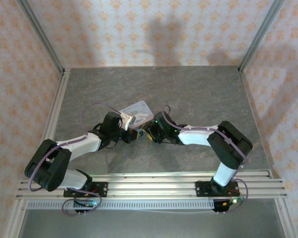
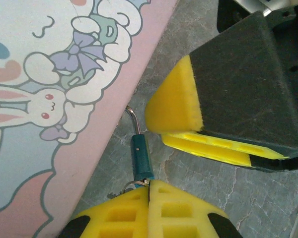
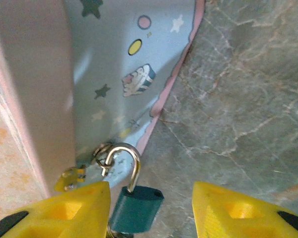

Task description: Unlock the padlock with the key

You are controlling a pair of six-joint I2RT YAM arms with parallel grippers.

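Note:
The tiny teal padlock (image 3: 135, 210) hangs at the corner of the pastel tin (image 3: 119, 64). Its silver shackle (image 3: 131, 158) stands sprung open, with the free end hooked in the tin's small ring (image 3: 100, 150). My right gripper (image 3: 150, 192) is open, and the padlock sits between its yellow fingers, close to the left one. In the left wrist view the padlock (image 2: 141, 157) lies just beyond my left gripper (image 2: 150, 184). That gripper is shut on the key at the padlock's base. Only a metal sliver and a wire ring (image 2: 133, 185) of the key show. The right gripper's fingers (image 2: 184, 111) hover beside it.
The cartoon tin (image 1: 137, 111) lies on the grey stone-patterned table (image 1: 198, 94), just beyond both grippers. Patterned walls and metal posts enclose the table on three sides. An aluminium rail (image 1: 154, 186) runs along the near edge.

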